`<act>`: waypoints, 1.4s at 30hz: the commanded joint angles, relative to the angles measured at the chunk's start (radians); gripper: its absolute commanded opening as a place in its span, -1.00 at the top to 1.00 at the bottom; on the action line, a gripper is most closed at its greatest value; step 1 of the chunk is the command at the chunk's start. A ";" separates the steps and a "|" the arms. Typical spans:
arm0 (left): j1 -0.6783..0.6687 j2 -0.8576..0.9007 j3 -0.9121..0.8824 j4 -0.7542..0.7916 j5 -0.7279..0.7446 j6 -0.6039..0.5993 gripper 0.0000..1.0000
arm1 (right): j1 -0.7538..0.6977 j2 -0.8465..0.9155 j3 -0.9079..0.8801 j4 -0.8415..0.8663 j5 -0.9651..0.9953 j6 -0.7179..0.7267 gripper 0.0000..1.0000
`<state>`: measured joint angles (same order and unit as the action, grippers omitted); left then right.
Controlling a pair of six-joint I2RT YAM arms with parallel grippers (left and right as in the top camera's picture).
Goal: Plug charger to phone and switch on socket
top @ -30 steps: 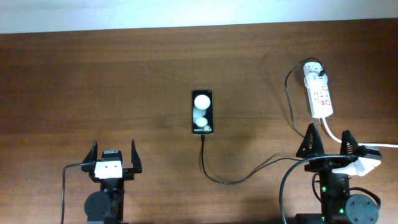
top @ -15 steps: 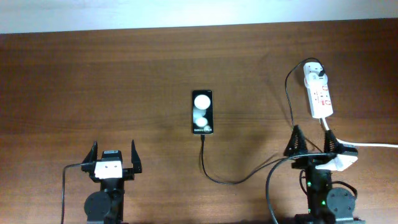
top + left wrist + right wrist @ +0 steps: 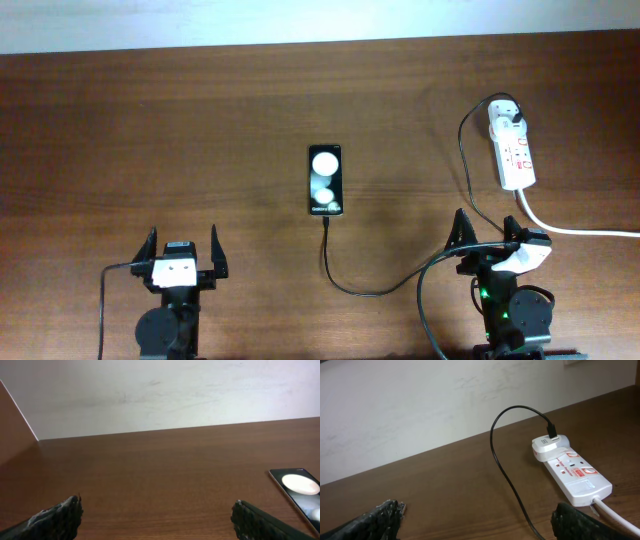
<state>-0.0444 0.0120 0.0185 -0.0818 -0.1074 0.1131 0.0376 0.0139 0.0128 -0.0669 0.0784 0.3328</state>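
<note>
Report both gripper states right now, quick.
Left gripper: open, holding nothing.
Right gripper: open, holding nothing.

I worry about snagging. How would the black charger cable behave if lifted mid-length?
Probably floppy: the charger cable lies in loose curves. Likely light, being thin. Its ends seem to meet the phone and the socket, so lifting may tug the phone.

A dark brown, wood-grained counter [image 3: 150,130] fills the overhead view. A plain off-white wall [image 3: 160,390] with faint scuffs meets its far edge and rises behind it in both wrist views.
</note>
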 commanded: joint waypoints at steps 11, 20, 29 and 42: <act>0.005 -0.005 -0.006 0.000 0.007 0.016 -0.98 | 0.008 -0.011 -0.007 -0.007 -0.021 -0.407 -0.97; 0.005 -0.005 -0.006 0.000 0.007 0.016 -0.98 | 0.008 -0.011 -0.007 -0.008 -0.021 -0.407 -0.97; 0.005 -0.005 -0.006 0.000 0.007 0.016 -0.98 | 0.008 -0.011 -0.007 -0.008 -0.021 -0.407 -0.97; 0.005 -0.005 -0.006 0.000 0.007 0.016 -0.98 | 0.008 -0.011 -0.007 -0.008 -0.021 -0.407 -0.97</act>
<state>-0.0444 0.0120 0.0185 -0.0818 -0.1074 0.1131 0.0376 0.0139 0.0128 -0.0696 0.0628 -0.0776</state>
